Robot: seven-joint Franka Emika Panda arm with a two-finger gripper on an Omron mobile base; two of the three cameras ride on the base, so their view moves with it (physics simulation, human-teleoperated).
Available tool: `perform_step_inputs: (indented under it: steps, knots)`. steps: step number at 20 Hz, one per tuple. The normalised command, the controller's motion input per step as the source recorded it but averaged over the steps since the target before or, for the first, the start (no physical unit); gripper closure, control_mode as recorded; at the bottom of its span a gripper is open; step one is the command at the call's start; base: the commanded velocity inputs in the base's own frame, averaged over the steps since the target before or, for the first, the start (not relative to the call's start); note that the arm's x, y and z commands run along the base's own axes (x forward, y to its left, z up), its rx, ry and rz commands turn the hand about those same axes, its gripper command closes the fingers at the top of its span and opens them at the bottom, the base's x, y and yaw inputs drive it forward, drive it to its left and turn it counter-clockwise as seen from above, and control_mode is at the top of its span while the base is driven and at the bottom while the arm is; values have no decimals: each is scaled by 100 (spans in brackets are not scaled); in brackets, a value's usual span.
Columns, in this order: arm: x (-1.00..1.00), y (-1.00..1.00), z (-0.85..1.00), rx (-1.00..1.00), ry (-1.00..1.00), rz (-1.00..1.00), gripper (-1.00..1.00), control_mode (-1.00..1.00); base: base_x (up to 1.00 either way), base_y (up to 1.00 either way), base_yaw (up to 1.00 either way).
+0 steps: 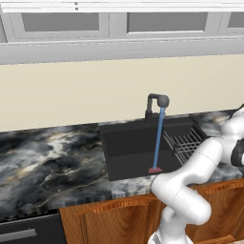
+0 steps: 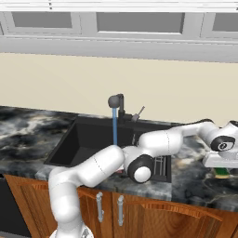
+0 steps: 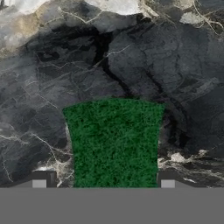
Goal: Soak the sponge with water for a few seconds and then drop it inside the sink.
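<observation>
The sponge (image 3: 114,142) lies green side up on the marbled counter (image 3: 131,52), to the right of the sink (image 2: 88,139). My gripper (image 3: 105,180) hangs right over it, one fingertip on each side. The right fingertip (image 3: 168,180) sits at the sponge's edge; the left one stands a little apart from it. In the right base view the gripper (image 2: 222,167) points down at the yellow and green sponge (image 2: 222,173) at the far right. A thin blue stream of water (image 1: 157,138) runs from the dark tap (image 1: 157,101) into the black sink (image 1: 128,138), ending at a reddish patch (image 1: 155,170).
A wire rack (image 1: 187,143) sits in the right part of the basin. My arm reaches across the sink's front right corner. Marbled counter (image 1: 47,157) stretches left of the sink. Wooden cabinet doors (image 2: 153,214) run below.
</observation>
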Motion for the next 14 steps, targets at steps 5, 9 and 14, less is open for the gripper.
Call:
perform_step_inputs:
  steps: [5,9,14]
  knots:
    - [-6,0,-94,8,15,0,-100,-100,0,0,0]
    - [-16,0,-70,12,22,0,-100,-100,0,0,0]
    - [-24,0,-61,13,19,0,-100,-100,0,0,0]
